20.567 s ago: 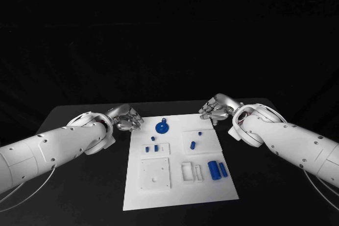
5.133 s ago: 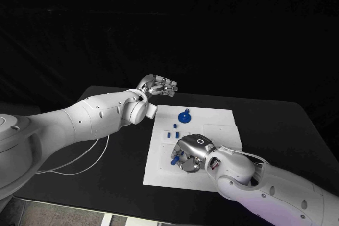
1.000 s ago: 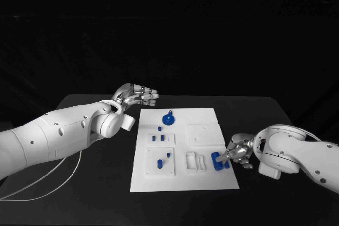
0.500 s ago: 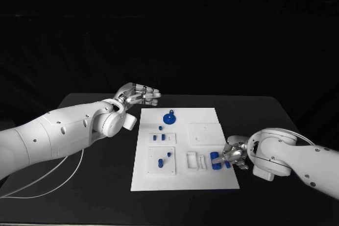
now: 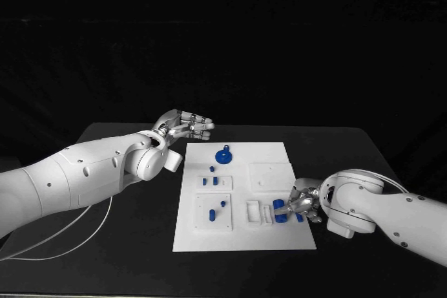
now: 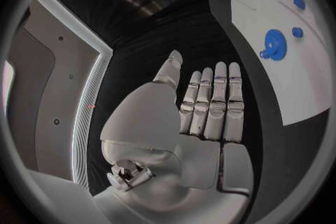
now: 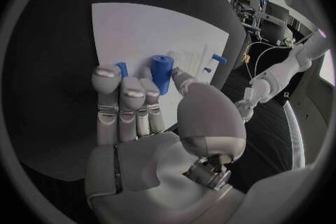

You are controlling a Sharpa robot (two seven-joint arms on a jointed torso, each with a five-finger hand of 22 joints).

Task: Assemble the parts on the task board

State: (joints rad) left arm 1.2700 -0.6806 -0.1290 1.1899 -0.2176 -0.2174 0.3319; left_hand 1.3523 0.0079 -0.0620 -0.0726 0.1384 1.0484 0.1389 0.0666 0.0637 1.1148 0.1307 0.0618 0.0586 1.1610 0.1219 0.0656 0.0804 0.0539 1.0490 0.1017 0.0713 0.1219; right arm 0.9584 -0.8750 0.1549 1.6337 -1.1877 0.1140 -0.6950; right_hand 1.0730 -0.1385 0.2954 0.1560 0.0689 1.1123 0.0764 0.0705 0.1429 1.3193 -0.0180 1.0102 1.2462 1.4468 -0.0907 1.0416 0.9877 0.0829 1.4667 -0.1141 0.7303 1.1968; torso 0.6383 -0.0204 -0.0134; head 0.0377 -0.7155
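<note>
The white task board (image 5: 270, 236) lies in the middle of the black table. My right hand (image 5: 301, 204) is low over the board's right edge. Its thumb and fingers pinch a thick blue cylinder (image 5: 278, 209), which the right wrist view shows as a blue cylinder (image 7: 161, 73) between the thumb tip and the fingertips (image 7: 148, 89). A slimmer blue part (image 5: 299, 216) lies just under that hand. My left hand (image 5: 188, 125) is raised past the board's far left corner, fingers straight and holding nothing. A blue gear (image 5: 223, 156) sits at the board's far end.
Small blue pegs (image 5: 210, 180) stand in a plate left of centre, and more blue pieces (image 5: 216, 211) lie in the square plate below them. A white bracket (image 5: 256, 212) is beside the cylinder. Bare black table (image 5: 121, 233) surrounds the board.
My right hand has crept left onto the board's right edge, and the thick blue cylinder has moved left with it. My left hand has moved higher.
</note>
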